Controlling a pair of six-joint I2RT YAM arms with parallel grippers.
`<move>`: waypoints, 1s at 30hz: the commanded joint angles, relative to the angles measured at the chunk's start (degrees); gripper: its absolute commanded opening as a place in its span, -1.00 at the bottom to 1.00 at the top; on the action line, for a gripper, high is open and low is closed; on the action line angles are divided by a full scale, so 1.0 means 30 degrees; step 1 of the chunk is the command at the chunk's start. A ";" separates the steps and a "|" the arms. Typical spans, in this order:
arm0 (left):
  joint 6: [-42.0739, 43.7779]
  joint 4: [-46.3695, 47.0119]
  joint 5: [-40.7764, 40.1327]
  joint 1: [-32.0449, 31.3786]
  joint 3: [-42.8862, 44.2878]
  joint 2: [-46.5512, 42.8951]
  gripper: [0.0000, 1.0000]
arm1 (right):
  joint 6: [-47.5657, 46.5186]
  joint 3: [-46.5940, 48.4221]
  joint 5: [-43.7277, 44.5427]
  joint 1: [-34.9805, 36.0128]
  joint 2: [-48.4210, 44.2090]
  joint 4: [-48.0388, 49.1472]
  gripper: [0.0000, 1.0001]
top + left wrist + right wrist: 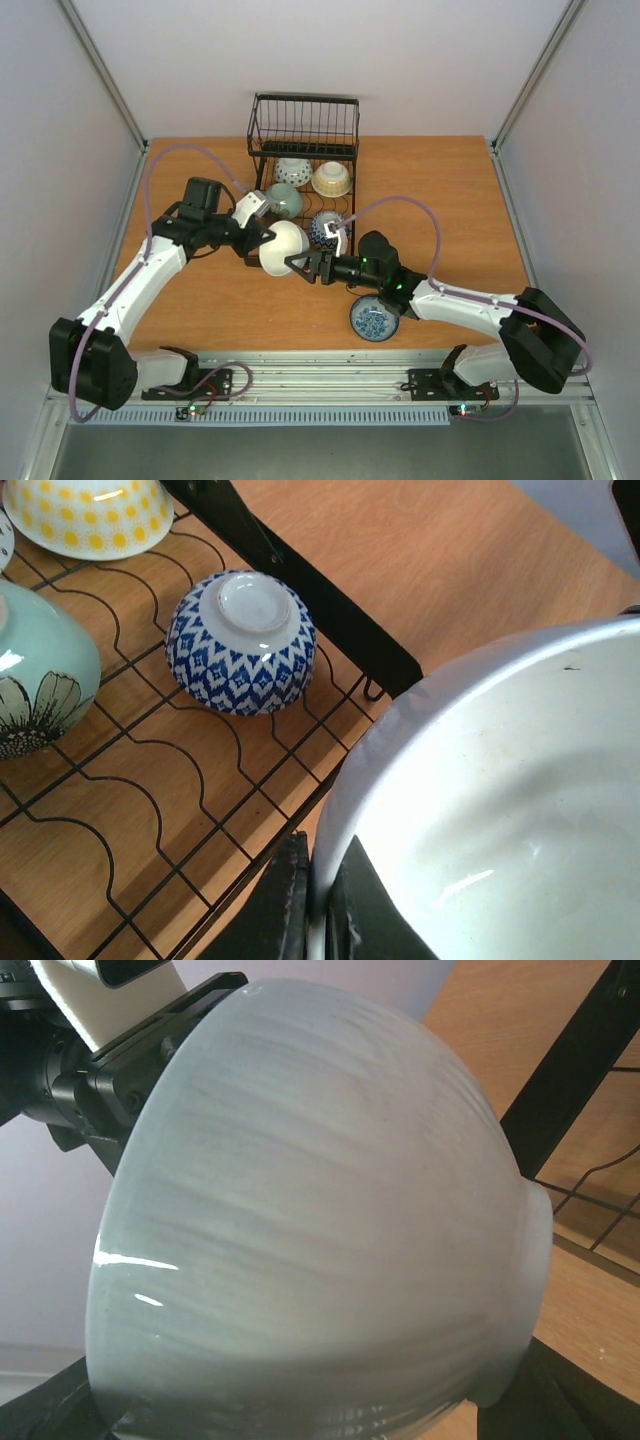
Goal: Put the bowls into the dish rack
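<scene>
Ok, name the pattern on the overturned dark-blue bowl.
That bowl: blue-and-white diamonds, clearest in left wrist view.

Bright, even, diffuse light is cast from overhead. Only faint, soft shadows are seen on the counter [200,310] around the white bowl [283,247]. Small glare streaks are caught on the white bowl's glaze in both wrist views, where its close surface is rendered slightly soft.

No legible txt, labels or nos. anywhere.
</scene>
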 commanded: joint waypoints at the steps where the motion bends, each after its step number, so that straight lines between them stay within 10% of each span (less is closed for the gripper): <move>1: -0.0556 0.1682 -0.1641 0.0119 -0.0200 -0.0954 -0.98 | -0.3148 0.1732 0.0850 0.0075 -0.1761 -0.4827 -0.97; 14: -0.1512 0.3199 -0.5877 0.0412 -0.0677 -0.1759 0.33 | -1.1854 1.0549 0.7653 0.0067 0.0306 -1.8487 -0.97; 30: -0.2848 0.4825 -0.8574 0.3199 -0.1328 -0.3329 0.45 | -1.9772 2.0054 1.4602 0.0604 1.0455 -2.3765 -0.97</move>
